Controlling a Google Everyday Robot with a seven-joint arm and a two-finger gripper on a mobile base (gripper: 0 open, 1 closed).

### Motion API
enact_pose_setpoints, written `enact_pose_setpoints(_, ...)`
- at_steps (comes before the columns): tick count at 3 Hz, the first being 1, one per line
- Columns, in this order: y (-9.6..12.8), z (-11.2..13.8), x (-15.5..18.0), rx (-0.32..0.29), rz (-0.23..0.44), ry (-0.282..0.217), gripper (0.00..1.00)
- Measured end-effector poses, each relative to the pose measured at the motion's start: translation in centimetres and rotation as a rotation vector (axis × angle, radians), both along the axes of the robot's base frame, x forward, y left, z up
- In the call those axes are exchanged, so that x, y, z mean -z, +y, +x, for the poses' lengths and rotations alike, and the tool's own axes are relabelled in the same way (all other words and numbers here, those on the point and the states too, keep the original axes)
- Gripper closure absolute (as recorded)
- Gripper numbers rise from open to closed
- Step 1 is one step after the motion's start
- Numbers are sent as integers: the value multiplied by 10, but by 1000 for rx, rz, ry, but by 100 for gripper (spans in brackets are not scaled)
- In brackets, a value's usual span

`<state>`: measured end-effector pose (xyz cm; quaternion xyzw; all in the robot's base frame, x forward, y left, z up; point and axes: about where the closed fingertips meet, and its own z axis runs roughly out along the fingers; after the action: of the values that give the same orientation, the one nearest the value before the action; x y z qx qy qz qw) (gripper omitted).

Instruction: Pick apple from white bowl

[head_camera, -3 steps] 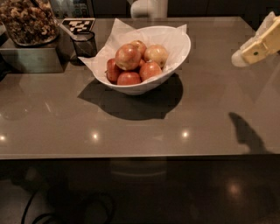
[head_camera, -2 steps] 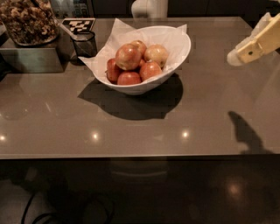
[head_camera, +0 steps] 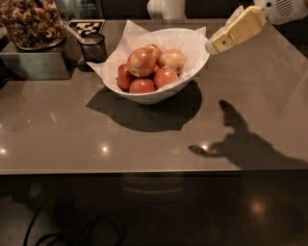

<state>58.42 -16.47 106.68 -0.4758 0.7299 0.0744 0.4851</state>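
Note:
The white bowl [head_camera: 155, 97] stands on the brown table at centre back, lined with crumpled white paper and holding several apples. The apple [head_camera: 141, 62], the largest one, orange-red with a shiny highlight, lies on top of the pile at the left. A paler yellow apple [head_camera: 172, 59] lies to its right, and smaller red apples lie below. My gripper [head_camera: 214, 45], cream-coloured, reaches in from the upper right. Its tip hangs just beside and above the bowl's right rim, apart from the apples.
A glass jar of nuts [head_camera: 30, 21] sits on a metal box [head_camera: 36, 65] at the back left. A small dark cup [head_camera: 94, 47] and a checkered marker [head_camera: 86, 26] stand left of the bowl. A white object [head_camera: 166, 8] is behind it. The table's front edge [head_camera: 144, 171] runs across.
My gripper has moved left and back, from over the table's right side to the bowl's right rim. Its shadow has moved left too. The bowl and apples have not moved.

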Motion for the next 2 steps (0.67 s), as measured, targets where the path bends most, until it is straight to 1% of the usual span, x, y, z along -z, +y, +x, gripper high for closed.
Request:
enact_pose_setpoints(1, 25, 25, 14, -33, 13, 23, 0)
enact_pose_setpoints(2, 60, 38, 41, -103, 4, 107, 0)
